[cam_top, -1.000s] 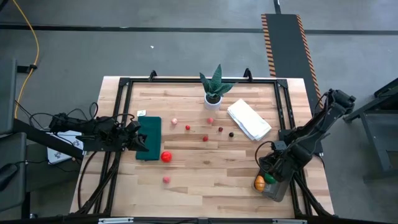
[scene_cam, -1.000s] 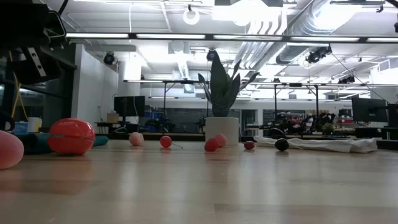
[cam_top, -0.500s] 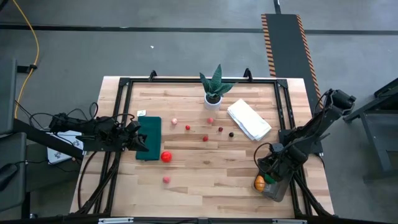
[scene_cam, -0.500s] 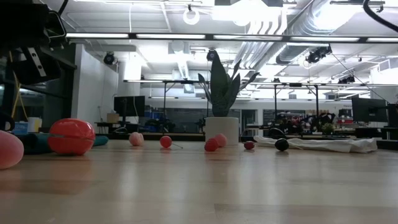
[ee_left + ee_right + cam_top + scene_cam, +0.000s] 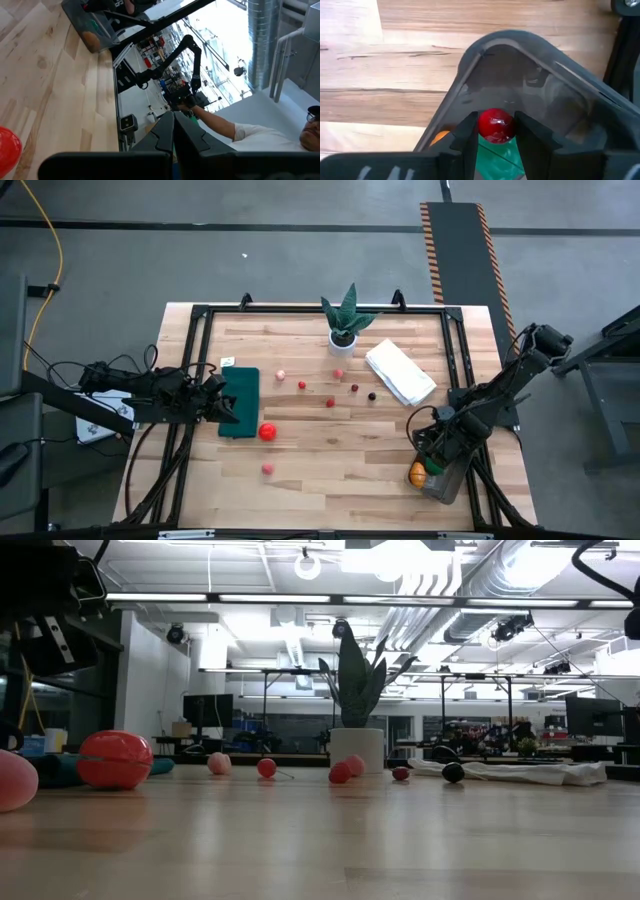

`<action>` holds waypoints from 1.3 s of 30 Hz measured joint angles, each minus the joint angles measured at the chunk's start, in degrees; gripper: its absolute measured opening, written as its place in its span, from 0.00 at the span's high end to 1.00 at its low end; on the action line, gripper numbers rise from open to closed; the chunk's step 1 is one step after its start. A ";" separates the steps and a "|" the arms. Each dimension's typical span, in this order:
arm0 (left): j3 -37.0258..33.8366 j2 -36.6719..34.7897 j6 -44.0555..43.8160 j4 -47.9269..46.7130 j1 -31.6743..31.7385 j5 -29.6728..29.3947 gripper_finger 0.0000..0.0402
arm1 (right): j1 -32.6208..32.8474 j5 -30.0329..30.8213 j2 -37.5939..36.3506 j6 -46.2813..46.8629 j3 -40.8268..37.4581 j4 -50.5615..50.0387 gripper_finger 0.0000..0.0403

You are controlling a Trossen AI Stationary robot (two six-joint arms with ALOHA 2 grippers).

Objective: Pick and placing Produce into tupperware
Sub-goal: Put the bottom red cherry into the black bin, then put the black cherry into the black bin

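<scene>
The right gripper (image 5: 496,131) hangs over the clear greyish rounded plastic tupperware (image 5: 555,100) at the pale wooden plank surface's (image 5: 330,450) right front corner, its dark fingers (image 5: 464,136) clamped on a glossy red ball of produce (image 5: 495,125); an orange piece (image 5: 417,474) lies inside. A large smooth red fruit (image 5: 267,432) sits beside the flat dark green mat (image 5: 240,402), near which the left gripper (image 5: 226,406) hovers, fingers pressed together. Small berries (image 5: 329,402) dot the middle; farther back lie a folded white cloth (image 5: 400,373) and a spiky potted plant (image 5: 345,318).
</scene>
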 joint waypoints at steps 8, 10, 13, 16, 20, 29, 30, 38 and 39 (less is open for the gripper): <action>-0.01 0.00 -0.01 0.02 0.01 0.04 1.00 | 0.00 -0.22 0.00 -0.20 0.00 0.01 0.73; 0.00 0.00 -0.01 0.02 0.01 0.06 1.00 | 0.00 -0.42 0.00 -0.64 0.00 0.11 0.72; -0.01 0.00 -0.01 0.02 -0.01 0.07 1.00 | 0.00 -0.64 0.02 -1.09 0.00 0.41 0.69; 0.00 0.00 -0.01 0.02 0.01 0.07 1.00 | 0.00 -0.65 0.02 -1.09 0.02 0.44 0.66; -0.01 0.00 -0.03 0.02 0.01 0.07 1.00 | 0.01 -0.64 0.02 -1.09 0.02 0.44 0.61; 0.00 0.00 -0.03 0.02 -0.01 0.07 1.00 | 0.00 -0.65 0.02 -1.07 0.02 0.42 0.58; 0.00 0.00 -0.03 0.02 -0.01 0.07 1.00 | 0.00 -0.65 0.02 -1.08 0.02 0.42 0.58; 0.00 0.00 -0.03 0.04 0.01 0.07 1.00 | 0.01 -2.57 -0.81 -1.01 0.28 1.11 0.58; -0.01 0.00 -0.04 0.03 -0.01 0.07 1.00 | 0.02 -3.17 -1.15 -0.86 0.28 1.17 0.58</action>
